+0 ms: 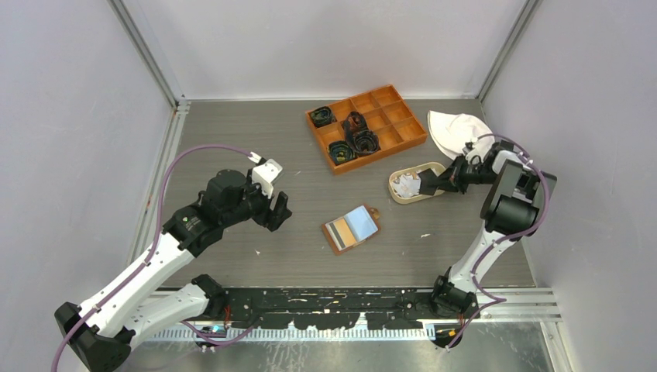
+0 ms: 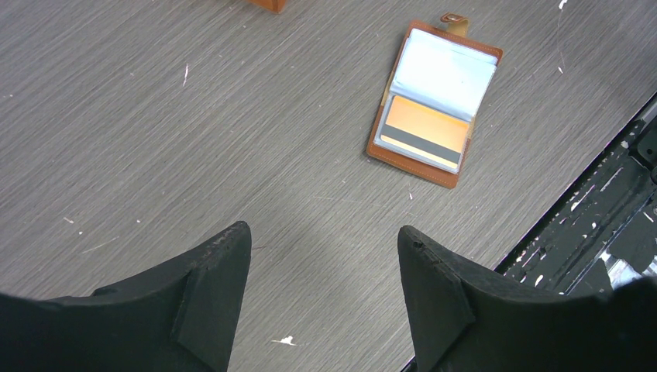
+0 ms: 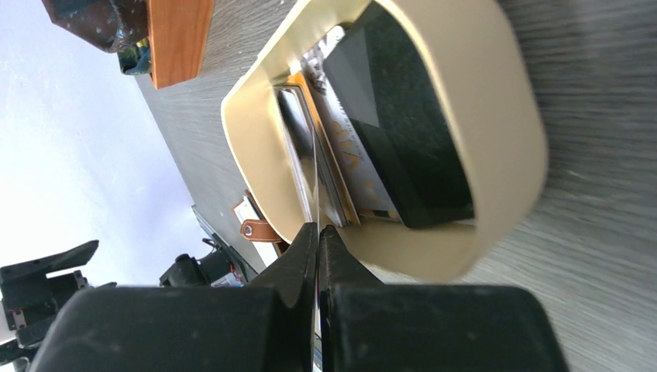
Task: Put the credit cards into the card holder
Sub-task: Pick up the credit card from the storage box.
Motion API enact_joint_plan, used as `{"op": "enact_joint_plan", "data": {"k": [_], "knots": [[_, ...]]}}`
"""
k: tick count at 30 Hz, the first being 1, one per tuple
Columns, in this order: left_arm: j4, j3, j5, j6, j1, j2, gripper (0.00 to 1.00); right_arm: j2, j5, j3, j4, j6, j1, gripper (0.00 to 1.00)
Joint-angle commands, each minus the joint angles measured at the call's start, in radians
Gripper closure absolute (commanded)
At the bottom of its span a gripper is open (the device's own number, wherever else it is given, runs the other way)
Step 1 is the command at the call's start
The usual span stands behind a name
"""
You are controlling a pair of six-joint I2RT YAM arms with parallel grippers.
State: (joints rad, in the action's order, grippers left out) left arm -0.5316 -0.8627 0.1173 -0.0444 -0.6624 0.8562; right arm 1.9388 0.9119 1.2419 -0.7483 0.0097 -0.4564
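Brown leather card holder [image 1: 350,229] is laid open mid-table. At its 2 o'clock, credit cards [image 3: 403,139] are kept in beige tray [image 3: 511,116]; thin card [image 3: 314,170] is pinched by right gripper [image 3: 318,232]. Spread and empty, left gripper [image 2: 324,256] is held at 9 o'clock.

left arm [image 1: 155,260] reached in low, elbow bent | left hand [image 1: 273,209] tipped downward, fingers spread wide apart | right arm [image 1: 479,252] stood tall, folded over at the elbow | right hand [image 1: 424,184] pointed left, fingers pinched tight together

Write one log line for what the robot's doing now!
right gripper: shut on credit card in beige tray | left gripper: open above table | card holder: open on table
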Motion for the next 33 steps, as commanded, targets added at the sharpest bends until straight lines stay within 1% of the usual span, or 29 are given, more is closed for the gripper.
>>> {"op": "enact_joint_plan", "data": {"k": [1,6,12,15,18,20,23,24,25,27,29,31,33], "knots": [[0.04,-0.006,0.022,0.001,0.005,-0.015,0.3,-0.09,-0.048,0.037,-0.018,-0.006,-0.047,0.99],[0.044,-0.005,0.036,-0.003,0.006,-0.018,0.3,-0.155,-0.093,0.037,-0.03,-0.046,-0.097,0.99],[0.058,-0.002,0.067,-0.021,0.005,-0.029,0.28,-0.264,-0.084,0.03,-0.041,-0.084,-0.133,0.99],[0.081,-0.003,0.094,-0.073,0.011,-0.034,0.23,-0.326,0.017,0.017,-0.045,-0.107,-0.133,0.99],[0.155,0.016,0.175,-0.214,0.021,-0.037,0.22,-0.394,0.157,-0.004,-0.035,-0.105,-0.116,0.99],[0.286,0.081,0.232,-0.36,0.021,-0.05,0.22,-0.448,0.23,-0.03,0.006,-0.055,-0.075,0.99],[0.727,0.267,0.289,-0.661,0.018,-0.071,0.23,-0.531,0.259,-0.085,0.123,0.062,0.054,0.99],[0.88,0.33,0.283,-0.763,0.016,-0.061,0.24,-0.559,0.259,-0.107,0.191,0.123,0.109,0.99],[0.983,0.374,0.254,-0.845,0.003,-0.047,0.25,-0.587,0.261,-0.131,0.275,0.193,0.16,0.99],[1.095,0.416,0.184,-0.87,-0.049,-0.017,0.26,-0.636,0.254,-0.19,0.523,0.359,0.261,0.99],[1.169,0.433,0.066,-0.841,-0.141,0.015,0.26,-0.672,0.239,-0.245,0.714,0.5,0.351,0.99],[1.288,0.462,-0.073,-0.807,-0.239,0.062,0.26,-0.702,0.232,-0.3,0.889,0.61,0.414,0.99],[1.441,0.487,-0.173,-0.799,-0.301,0.135,0.26,-0.728,0.229,-0.361,1.057,0.731,0.43,0.99]]}}
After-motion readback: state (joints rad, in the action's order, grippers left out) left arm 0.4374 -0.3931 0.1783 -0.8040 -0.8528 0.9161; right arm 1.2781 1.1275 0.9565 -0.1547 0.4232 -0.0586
